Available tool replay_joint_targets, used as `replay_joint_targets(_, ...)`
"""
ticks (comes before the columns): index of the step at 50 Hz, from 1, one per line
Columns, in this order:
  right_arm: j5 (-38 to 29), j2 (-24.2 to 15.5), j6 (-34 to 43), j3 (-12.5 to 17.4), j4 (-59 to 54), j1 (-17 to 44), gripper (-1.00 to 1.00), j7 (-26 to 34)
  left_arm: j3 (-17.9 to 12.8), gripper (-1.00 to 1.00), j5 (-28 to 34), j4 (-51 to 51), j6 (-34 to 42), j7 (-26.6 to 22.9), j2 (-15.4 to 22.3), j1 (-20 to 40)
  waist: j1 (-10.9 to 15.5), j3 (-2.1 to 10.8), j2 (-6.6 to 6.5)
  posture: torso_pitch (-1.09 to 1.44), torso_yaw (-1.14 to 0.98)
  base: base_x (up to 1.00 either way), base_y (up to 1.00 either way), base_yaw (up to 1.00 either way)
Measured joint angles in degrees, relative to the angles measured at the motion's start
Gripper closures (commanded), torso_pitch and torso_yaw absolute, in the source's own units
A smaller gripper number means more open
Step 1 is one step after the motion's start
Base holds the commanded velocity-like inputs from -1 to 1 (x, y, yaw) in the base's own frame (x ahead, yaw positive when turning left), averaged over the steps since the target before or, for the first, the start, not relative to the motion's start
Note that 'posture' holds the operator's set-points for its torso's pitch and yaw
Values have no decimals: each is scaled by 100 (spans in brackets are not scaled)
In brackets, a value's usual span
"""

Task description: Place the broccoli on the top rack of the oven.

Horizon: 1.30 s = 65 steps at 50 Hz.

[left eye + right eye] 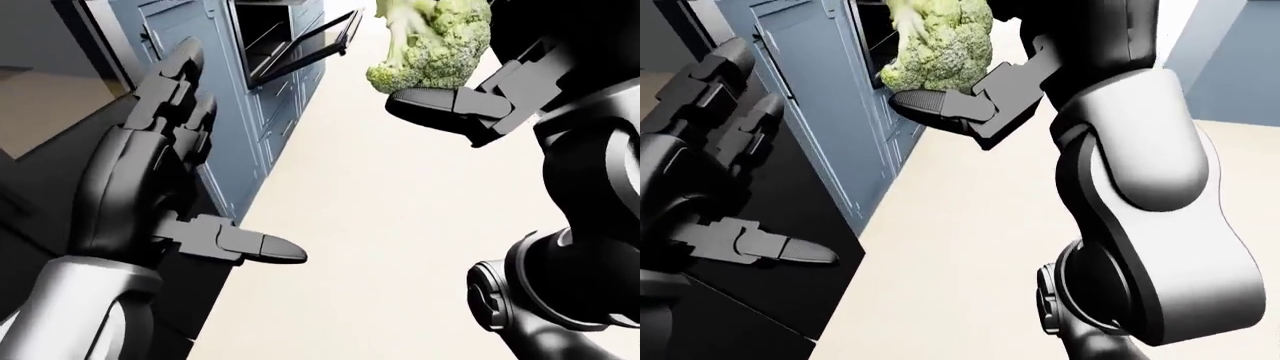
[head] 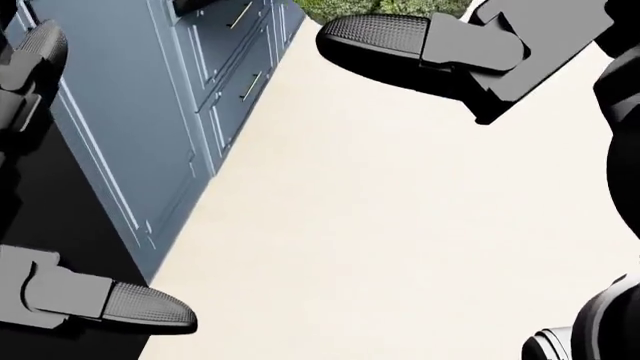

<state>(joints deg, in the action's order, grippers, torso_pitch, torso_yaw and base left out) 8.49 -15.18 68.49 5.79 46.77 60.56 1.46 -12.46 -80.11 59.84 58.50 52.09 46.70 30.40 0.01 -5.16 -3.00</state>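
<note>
Broccoli (image 1: pixel 432 41) sits at the top of the left-eye view, clamped in the right hand (image 1: pixel 470 90): one dark finger (image 1: pixel 440 105) presses against the underside of the floret head, and the pale stalk points upward to the frame edge. The remaining fingers of this hand are hidden behind the floret. The left hand (image 1: pixel 170 180) is spread apart and empty; its two long fingers extend toward the upper left and its thumb (image 1: pixel 245 246) points right, over the edge where the cabinets meet the floor.

The oven (image 1: pixel 275 37) appears at the top of the left-eye view, set into the blue cabinets (image 1: pixel 230 127). Its door (image 1: pixel 320 46) hangs open, tilted out over the floor, and the racks inside are only partly visible. The broccoli is to the right of the door's outer edge, apart from it.

The cream floor (image 1: pixel 380 225) between the cabinet fronts and the right arm (image 1: pixel 1140 195) is open.
</note>
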Motion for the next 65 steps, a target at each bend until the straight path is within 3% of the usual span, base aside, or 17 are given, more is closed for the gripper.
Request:
replay_joint_targets(2, 25, 34, 42, -118, -60, -116, 100, 38, 55, -100, -15, -26, 64, 22, -20, -89, 10, -81, -56, 0, 0, 34, -44, 0)
replay_joint_targets(6, 12, 10, 41, -163, -106, -58, 100, 112, 21, -100, -43, 3, 70, 16, -4, 5, 25, 156, -81, 0, 0, 43, -35, 0)
replay_joint_targets(11, -125, 0, -163, -93, 39, 33, 100, 136, -57, -100, 6, -2, -51, 22, 68, 43, 144, 155, 451, 0, 0, 46, -20, 0)
replay_joint_targets(13, -173, -13, -110, -54, 14, -112, 100, 153, 77, -100, -1, 13, -34, 1, -38, -48, 43, 27, 424, 0, 0, 46, -21, 0)
replay_joint_targets(15, -234, -14, -12, -40, -59, -130, 100, 159, 192, -100, -45, 9, 28, -50, -45, -52, -3, 32, 468, 0, 0, 46, -20, 0)
replay_joint_targets(27, -418, 20, -129, -113, -39, -25, 100, 313, 155, -100, 119, 14, -63, -77, -21, -32, -92, 144, -44, 0, 0, 46, -16, 0)
replay_joint_targets(29, -441, 58, -120, -175, -50, -94, 100, 344, 133, -100, 108, -9, -43, -62, -32, -88, -11, -23, 92, 0, 0, 41, 0, 0)
replay_joint_targets(30, -438, 67, -88, -233, -69, -126, 100, 374, 144, -100, 100, -19, -19, -48, -32, -134, 26, -105, 61, 0, 0, 38, 0, 0)
replay_joint_targets(34, -484, 21, -47, -344, -69, -80, 100, 501, 105, -100, 63, -12, -8, -25, 27, -56, 13, 104, -98, 0, 0, 34, 0, 0)
replay_joint_targets(39, -746, -20, -169, -301, 84, -23, 100, 622, 51, -100, 100, 4, -97, -15, 48, -15, 99, 131, 202, 0, 0, 31, 16, 0)
replay_joint_targets(42, -895, -28, -132, -295, -11, -183, 100, 719, 217, -100, 53, -4, -28, -20, -65, -71, 28, -69, 341, 0, 0, 31, 35, 0)
replay_joint_targets(46, -1076, 12, -41, -365, -135, -118, 100, 855, 196, -100, 21, 16, 31, -77, -23, -55, 39, 81, 396, 0, 0, 30, 62, 0)
replay_joint_targets(52, -1262, 55, -189, -290, 77, -38, 100, 988, 99, -100, 47, 16, -49, -42, -4, -27, -8, 153, 220, 0, 0, 27, 59, 0)
replay_joint_targets(58, -1429, 111, -157, -294, -43, -28, 100, 1068, 104, -100, 48, 16, -11, -75, -7, -20, 4, 197, -224, 0, 0, 13, 44, 0)
replay_joint_targets(60, -1438, 183, -117, -336, -17, -107, 100, 1104, 89, -100, 49, -16, 22, -52, -30, -73, 69, 104, -191, 0, 0, 6, 5, 0)
replay_joint_targets(62, -1388, 221, -52, -417, -60, -86, 100, 1159, 102, -100, 26, -52, 92, -15, -26, -85, 78, -16, -298, 0, 0, 3, 0, 0)
replay_joint_targets(65, -1375, 184, -102, -435, -27, -19, 100, 1194, 48, -100, 43, -24, 96, 2, -34, 0, -16, -10, -216, 0, 0, 1, 0, 0)
